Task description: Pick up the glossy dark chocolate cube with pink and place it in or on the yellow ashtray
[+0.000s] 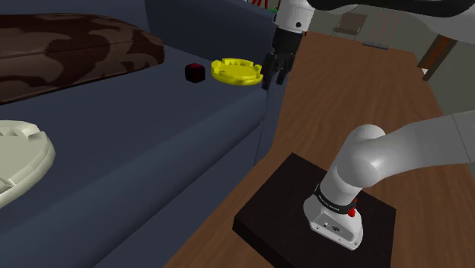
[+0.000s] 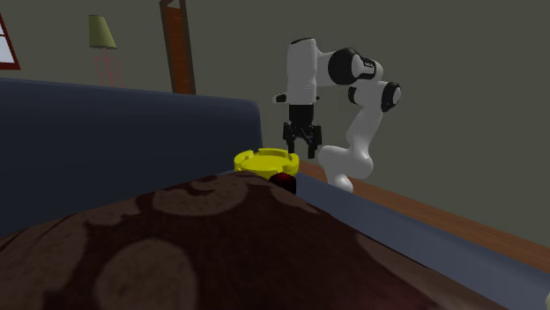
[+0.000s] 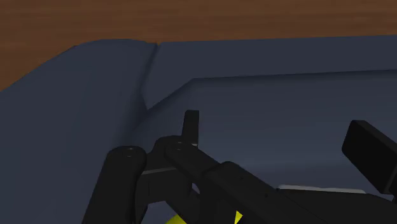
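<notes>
Two black fingers [image 1: 267,79] are standing well apart in the shoulder view, clasping nothing. The arm [image 1: 380,164] is rising from its stand [image 1: 274,209], passing out of the right edge and arching over, so the gripper [image 1: 274,78] is hanging nearly straight down. The fingertips are hovering above the sofa [image 1: 152,152], close to the edge where it is meeting the wooden surface [image 1: 342,106]. The ashtray [image 1: 237,71] is lying on the seat just beside the fingers. The cube [image 1: 195,72] is sitting beyond the ashtray, farther from the fingers and apart from both. Bare seat is lying open around the cube.

Seen in the second exterior view, the arm [image 2: 353,106] is folding at the elbow and the gripper [image 2: 301,143] is pointing down, fingers spread. Its tips are hanging just above and beside the ashtray [image 2: 266,160], with air showing between them. The cube [image 2: 283,182] is sitting below the fingers, near the ashtray, partly hidden by a brown cushion [image 2: 220,247].

From the wrist view, the gripper [image 3: 280,137] is gaping wide, with only sofa [image 3: 254,83] between the fingers [image 3: 191,121]. Slivers of ashtray [image 3: 236,217] are peeking out behind the finger bases. The sofa's rounded arm is rising beyond the fingertips, with the wooden surface [image 3: 191,19] past it.
</notes>
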{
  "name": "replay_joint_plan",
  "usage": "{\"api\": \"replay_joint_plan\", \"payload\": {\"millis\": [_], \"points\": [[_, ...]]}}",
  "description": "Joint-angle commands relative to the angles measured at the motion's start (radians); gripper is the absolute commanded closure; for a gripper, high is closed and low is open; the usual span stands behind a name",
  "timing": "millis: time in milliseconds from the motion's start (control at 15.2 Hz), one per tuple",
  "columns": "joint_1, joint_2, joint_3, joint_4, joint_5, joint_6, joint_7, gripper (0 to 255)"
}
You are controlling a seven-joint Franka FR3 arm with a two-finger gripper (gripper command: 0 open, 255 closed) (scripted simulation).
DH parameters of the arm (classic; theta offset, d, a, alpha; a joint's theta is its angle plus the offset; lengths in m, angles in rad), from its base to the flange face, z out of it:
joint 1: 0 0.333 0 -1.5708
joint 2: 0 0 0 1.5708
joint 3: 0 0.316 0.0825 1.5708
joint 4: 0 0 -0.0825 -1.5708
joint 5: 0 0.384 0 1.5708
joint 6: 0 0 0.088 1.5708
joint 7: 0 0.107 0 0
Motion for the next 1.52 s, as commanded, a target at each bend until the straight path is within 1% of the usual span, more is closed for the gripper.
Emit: {"api": "replay_joint_plan", "payload": {"millis": [0, 330, 594, 924, 1188, 1254, 1452], "points": [[0.0, 0.0, 0.0, 0.0, 0.0, 0.0, 0.0, 0], [0.008, 0.165, 0.082, 0.141, 0.01, 0.047, 0.083, 0], [0.007, 0.303, 0.146, 0.275, -0.003, 0.066, 0.154, 0], [0.006, 0.486, 0.223, 0.472, -0.049, 0.065, 0.249, 0], [0.014, 0.647, 0.283, 0.66, -0.114, 0.038, 0.333, 0], [0.016, 0.655, 0.285, 0.67, -0.118, 0.036, 0.337, 0], [0.016, 0.649, 0.283, 0.622, -0.116, 0.078, 0.336, 0]]}}
